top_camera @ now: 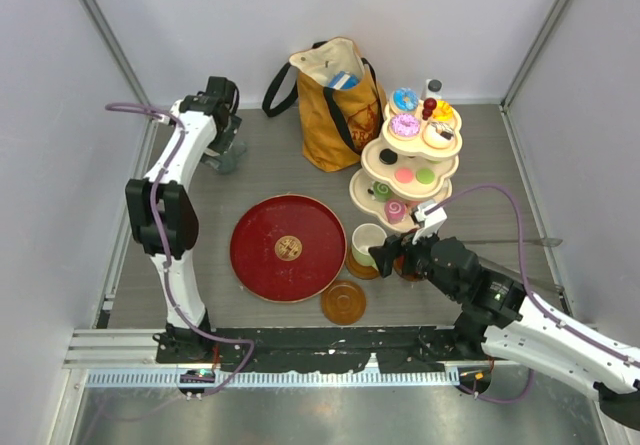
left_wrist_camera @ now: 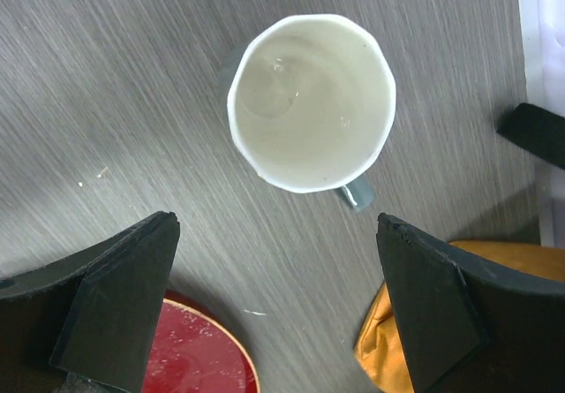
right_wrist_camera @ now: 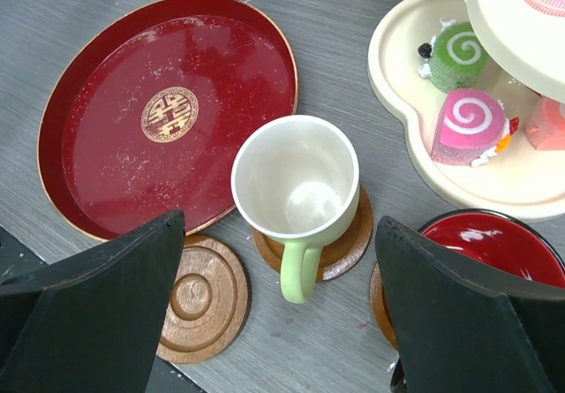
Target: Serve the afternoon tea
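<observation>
A grey-green mug [left_wrist_camera: 311, 102] with a cream inside stands upright on the table, its handle toward my left gripper [left_wrist_camera: 277, 218], which is open and empty above it. In the top view that gripper [top_camera: 227, 153] hovers at the back left. A pale green mug [right_wrist_camera: 296, 185] stands on a brown saucer [right_wrist_camera: 346, 245]. My right gripper [right_wrist_camera: 281, 225] is open and empty above its handle. A second saucer [right_wrist_camera: 205, 296] lies bare to the left. A red mug [right_wrist_camera: 494, 243] sits on a third saucer at the right. The cream tiered stand [top_camera: 372, 165] holds donuts, macarons and roll cakes [right_wrist_camera: 468, 128].
The big red tray [top_camera: 288, 248] lies in the middle, left of the pale green mug [top_camera: 367, 240]. The mustard tote bag [top_camera: 335, 105] stands at the back, beside the stand. Frame posts and walls close in both sides.
</observation>
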### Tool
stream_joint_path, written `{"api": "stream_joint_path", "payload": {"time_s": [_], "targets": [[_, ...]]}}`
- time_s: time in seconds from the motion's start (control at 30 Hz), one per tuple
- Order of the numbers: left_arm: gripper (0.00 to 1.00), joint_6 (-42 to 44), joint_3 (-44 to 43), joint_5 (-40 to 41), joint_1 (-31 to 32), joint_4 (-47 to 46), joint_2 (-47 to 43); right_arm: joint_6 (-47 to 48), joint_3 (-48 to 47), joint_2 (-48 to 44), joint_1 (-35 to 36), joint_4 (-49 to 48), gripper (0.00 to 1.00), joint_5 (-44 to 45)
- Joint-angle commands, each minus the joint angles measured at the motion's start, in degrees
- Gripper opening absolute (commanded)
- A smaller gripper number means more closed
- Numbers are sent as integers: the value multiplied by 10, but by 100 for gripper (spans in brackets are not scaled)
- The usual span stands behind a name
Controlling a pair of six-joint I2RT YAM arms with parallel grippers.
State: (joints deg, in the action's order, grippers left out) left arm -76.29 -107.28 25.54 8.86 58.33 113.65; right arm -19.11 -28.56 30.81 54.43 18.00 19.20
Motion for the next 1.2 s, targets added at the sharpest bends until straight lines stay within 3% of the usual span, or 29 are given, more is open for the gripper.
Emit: {"api": "stream_joint_path", "payload": {"time_s": [0.0, 0.37, 0.63, 1.07, 1.17], "targets": [[100, -49, -49, 35, -2, 36, 27, 20, -14, 7, 2, -39, 93, 15], [100, -105, -123, 64, -2, 64, 112, 29, -12, 17, 2, -51, 94, 18], [100, -98, -207, 104, -4, 101, 169, 43, -7, 42, 2, -76, 94, -10], [99, -86, -176, 75, -28, 92, 182, 55, -7, 60, 2, -88, 94, -9], [88, -72, -177, 72, -28, 91, 179, 52, -5, 58, 2, -89, 94, -6]]}}
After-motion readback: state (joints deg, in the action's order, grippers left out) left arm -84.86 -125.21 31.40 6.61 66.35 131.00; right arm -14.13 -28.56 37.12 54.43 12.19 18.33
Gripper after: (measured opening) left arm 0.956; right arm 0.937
